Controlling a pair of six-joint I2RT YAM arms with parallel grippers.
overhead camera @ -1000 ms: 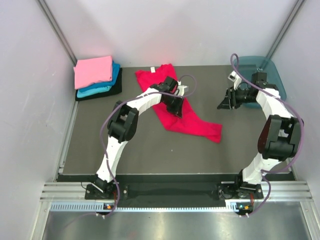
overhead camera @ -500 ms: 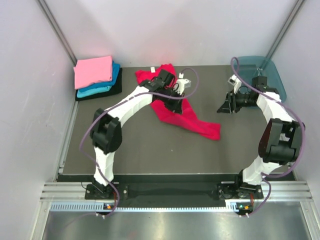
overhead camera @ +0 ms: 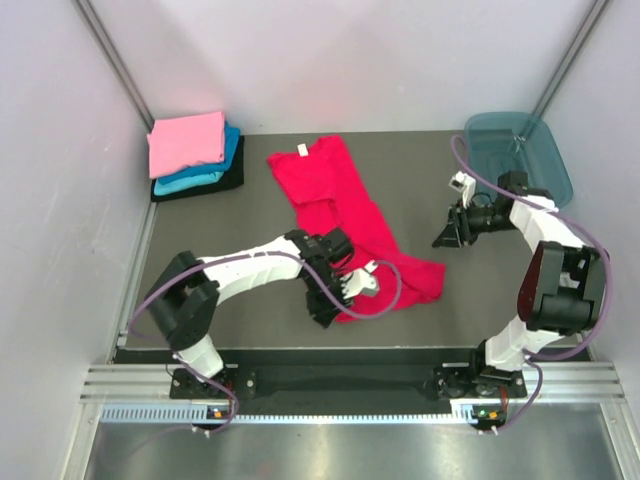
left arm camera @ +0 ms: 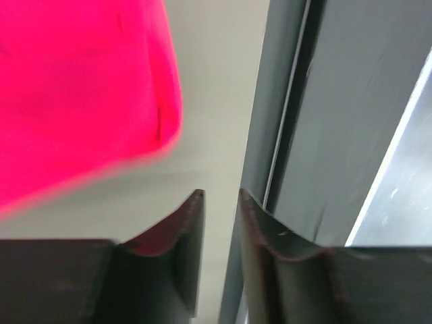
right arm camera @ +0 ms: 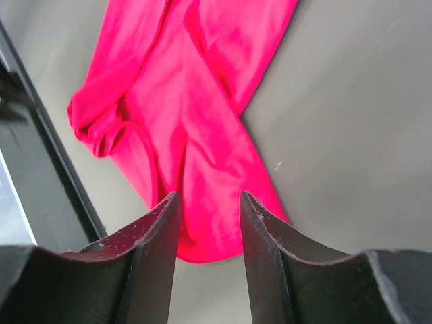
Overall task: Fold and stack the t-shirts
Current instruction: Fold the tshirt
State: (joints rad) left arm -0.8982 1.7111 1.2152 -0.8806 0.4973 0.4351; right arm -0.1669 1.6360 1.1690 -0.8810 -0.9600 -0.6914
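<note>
step: crimson-red soft fabric t-shirt (overhead camera: 350,215) is being flattened on dark worktop (overhead camera: 250,300) | left pincer (overhead camera: 335,297) narrowly spread, nothing pinched, shirt hem just beside | right pincer (overhead camera: 447,228) spread, empty, shirt ahead | advice: hem corner should be pinched fully.

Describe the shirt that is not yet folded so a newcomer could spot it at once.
On the dark table, look between the two arms, right of the folded stack in the far left corner. The crimson-red shirt sprawls diagonally, rumpled, the only garment lying loose and unfolded.
</note>
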